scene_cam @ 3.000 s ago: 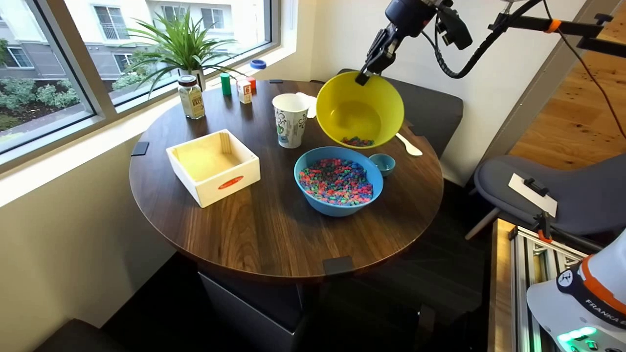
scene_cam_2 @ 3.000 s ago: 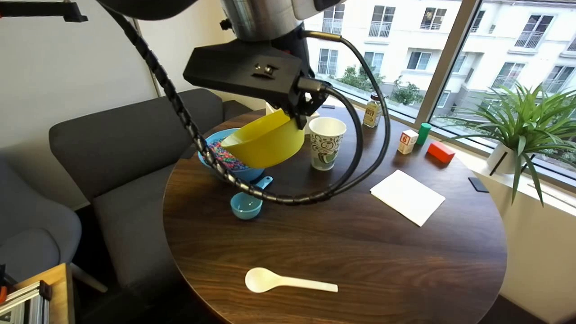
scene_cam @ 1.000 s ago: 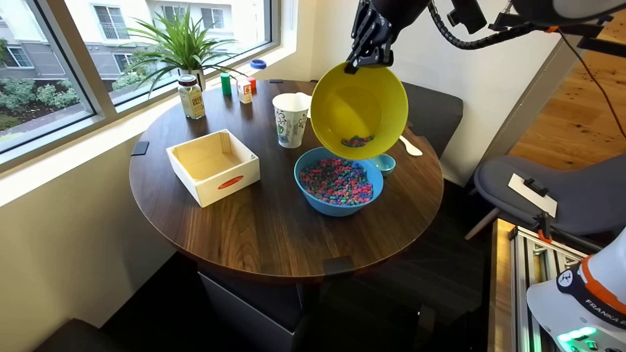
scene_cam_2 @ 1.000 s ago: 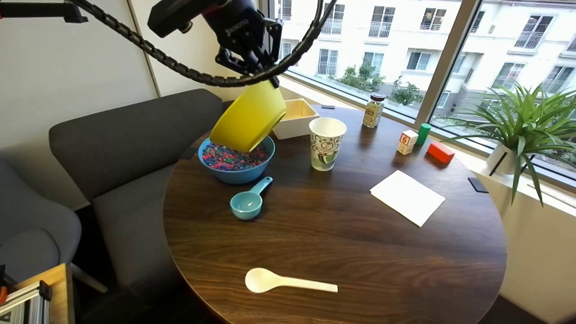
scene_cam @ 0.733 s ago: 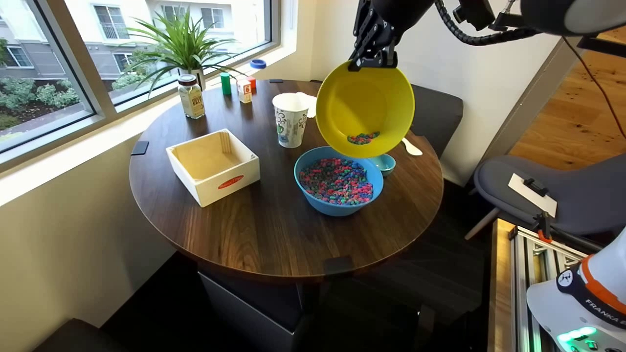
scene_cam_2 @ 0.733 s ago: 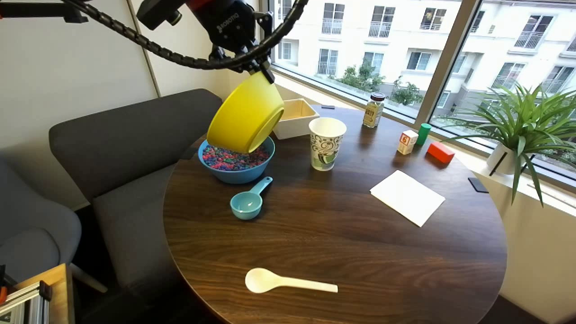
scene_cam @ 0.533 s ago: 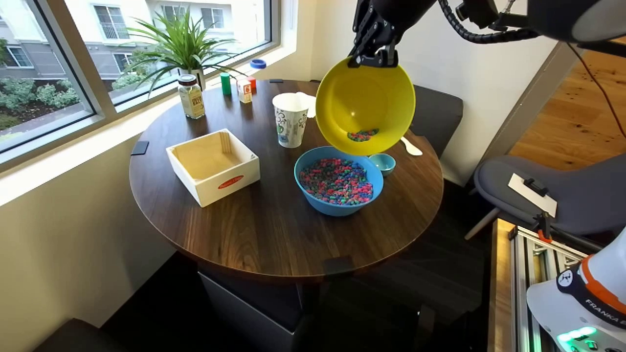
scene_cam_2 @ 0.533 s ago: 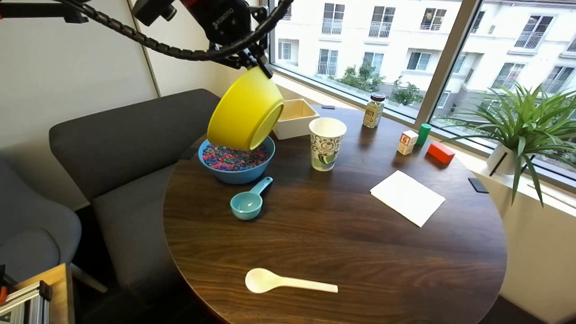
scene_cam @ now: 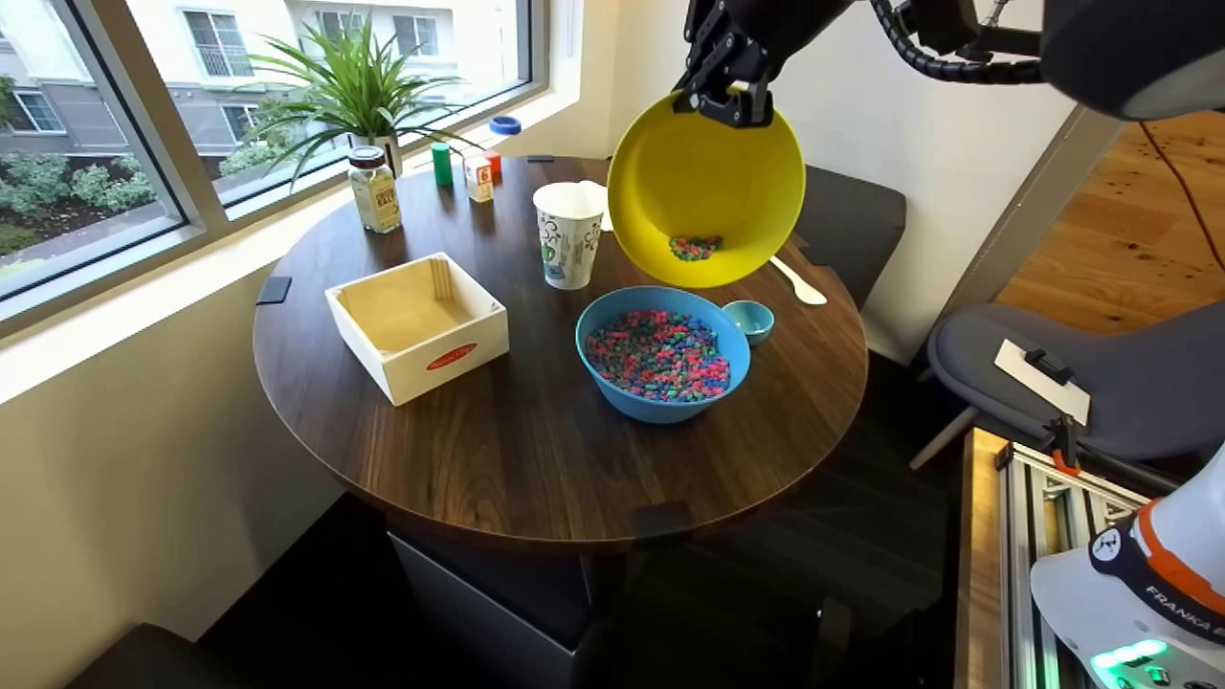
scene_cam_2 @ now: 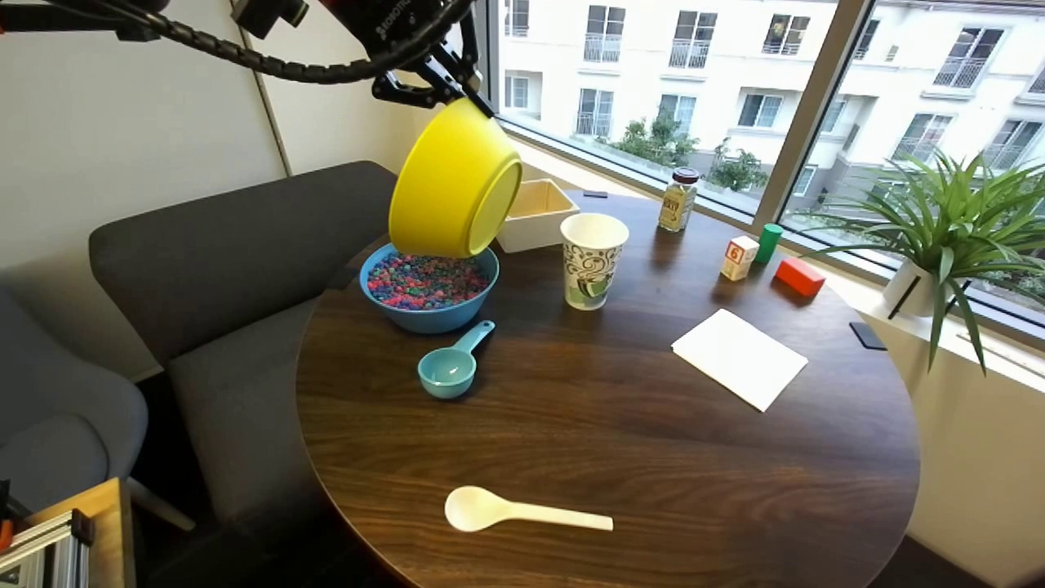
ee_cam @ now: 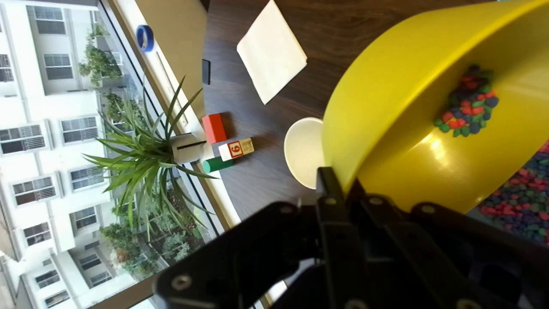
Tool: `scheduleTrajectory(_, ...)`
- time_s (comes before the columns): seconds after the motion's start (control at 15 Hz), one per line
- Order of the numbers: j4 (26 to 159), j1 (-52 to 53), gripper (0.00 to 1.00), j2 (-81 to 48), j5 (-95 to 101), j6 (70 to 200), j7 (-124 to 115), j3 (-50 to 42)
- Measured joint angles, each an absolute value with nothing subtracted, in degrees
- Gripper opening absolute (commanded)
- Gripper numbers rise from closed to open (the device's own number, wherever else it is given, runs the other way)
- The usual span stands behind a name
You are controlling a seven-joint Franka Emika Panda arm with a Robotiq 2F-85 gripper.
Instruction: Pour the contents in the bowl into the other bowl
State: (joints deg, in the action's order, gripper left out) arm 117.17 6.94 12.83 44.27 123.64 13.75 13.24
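Note:
The yellow bowl hangs tilted steeply above the blue bowl, open side toward it; it also shows in an exterior view and the wrist view. My gripper is shut on its upper rim, one finger outside and one inside. A small clump of coloured bits rests inside the yellow bowl's lower wall. The blue bowl stands upright on the table, holding many pink, blue and green bits. In an exterior view the yellow bowl partly covers the blue bowl. No bits show in mid-air.
A patterned paper cup stands close behind the blue bowl. A light blue measuring cup sits beside it. A wooden box, white spoon, white napkin, blocks and a jar are also on the table.
Over three seconds my gripper tilts the yellow bowl more steeply. In the last second it rises slightly, still held. The clump stays inside; the blue bowl has not moved.

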Motion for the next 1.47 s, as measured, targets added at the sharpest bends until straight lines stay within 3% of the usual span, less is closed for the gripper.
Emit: scheduleTrajectory(1.47, 117.2, 11.8, 0.01, 9.4, 61.8, 115.7, 4.4, 16.5)
